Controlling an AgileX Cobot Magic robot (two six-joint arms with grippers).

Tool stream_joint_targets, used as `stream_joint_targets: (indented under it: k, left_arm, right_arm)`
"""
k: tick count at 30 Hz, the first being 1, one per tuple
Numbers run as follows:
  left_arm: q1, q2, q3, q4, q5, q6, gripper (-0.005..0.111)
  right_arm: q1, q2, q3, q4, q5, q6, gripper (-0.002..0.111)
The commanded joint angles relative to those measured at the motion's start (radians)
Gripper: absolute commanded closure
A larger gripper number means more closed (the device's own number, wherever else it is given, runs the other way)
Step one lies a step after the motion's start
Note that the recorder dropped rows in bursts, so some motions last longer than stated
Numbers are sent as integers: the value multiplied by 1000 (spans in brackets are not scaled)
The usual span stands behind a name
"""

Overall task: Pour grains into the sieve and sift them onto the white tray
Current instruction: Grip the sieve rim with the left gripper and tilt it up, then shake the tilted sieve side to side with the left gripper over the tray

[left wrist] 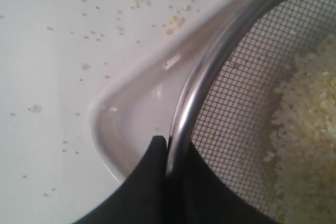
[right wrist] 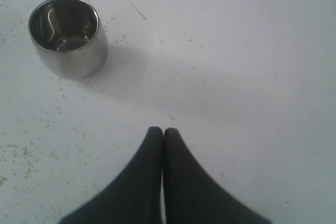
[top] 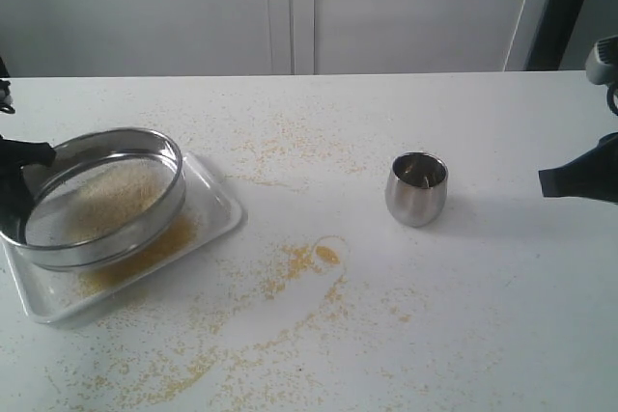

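**Exterior view**
- Left gripper (top: 46, 153) – at the near rim of the sieve (top: 101, 256), which is held tilted, rising away from the fingers.
- White tray (top: 220, 202) – directly below the sieve, which covers most of it.
- Grains (top: 114, 196) – a pale heap on the mesh, ahead of the left fingertips. A finer golden layer lies on the tray beneath. Many more are scattered over the table (top: 483, 335), well apart from either tool.
- Steel cup (top: 417, 188) – upright between the two arms, nearer the right gripper (top: 544, 181).

**Left wrist view**
- Jaws clamped on the sieve's steel rim, one finger outside the wall and one inside over the mesh.
- A tray corner sits just outside the outer finger. The paler, coarser grains lie beyond the inner finger.

**Right wrist view**
- Jaws pressed together on nothing, hanging over bare table.
- The cup stands well ahead of the tips and off to one side. I see no grains inside it.

**Progress, as I judge it**
- Pouring looks done, since the cup appears empty.
- Sifting is partly done – fines are on the tray and coarse bits remain on the mesh.
- Left to do: perhaps more shaking. The grains spilled on the table missed the tray.
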Motion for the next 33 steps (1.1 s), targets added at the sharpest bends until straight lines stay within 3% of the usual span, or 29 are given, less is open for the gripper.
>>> stream_joint_targets:
  k: [1,2,5,6,9,10,13,14,17,20,24,27,28,32,33]
  left_arm:
    - [-17,-28,-4,-35,8,149,107]
    - [-20,-30,-4,-35,15,197,107]
    - [10,-28,-4,-80,-10,-82,107]
    - [10,-28,-4,-115,-11,-73,107]
    - [-17,-34,-4,-143,10,307,107]
    - [-19,-34,-4,-124,17,315,107]
    - [15,-30,-4,-134,-26,-84,107]
    - [14,-30,-4,-142,-26,-62,107]
    - [-3,-30,-4,-111,-13,214,107]
    - [-1,-27,-4,-120,-6,74,107]
    - [-3,-32,-4,-137,-5,229,107]
    - [8,-28,-4,-132,-18,-44,107]
    - [5,-28,-4,-132,-20,-62,107]
    - [-38,-34,-6,-56,19,329,107]
    - [-40,-34,-4,-12,21,291,107]
  right_arm:
    - [7,-5,4,-3,-12,-10,108]
    - [7,-5,4,-3,-12,-10,108]
    - [7,-5,4,-3,-14,-10,108]
    - [7,-5,4,-3,-14,-10,108]
    - [7,-5,4,-3,-14,-10,108]
    - [7,-5,4,-3,-14,-10,108]
    - [7,-5,4,-3,-14,-10,108]
    - [7,-5,4,-3,-14,-10,108]
    - [7,-5,4,-3,-14,-10,108]
    - [7,-5,4,-3,-12,-10,108]
    - [7,-5,4,-3,-12,-10,108]
    - [7,-5,4,-3,-12,-10,108]
    - [7,-5,4,-3,-12,-10,108]
    - [7,-5,4,-3,-14,-10,108]
    - [7,-5,4,-3,-14,-10,108]
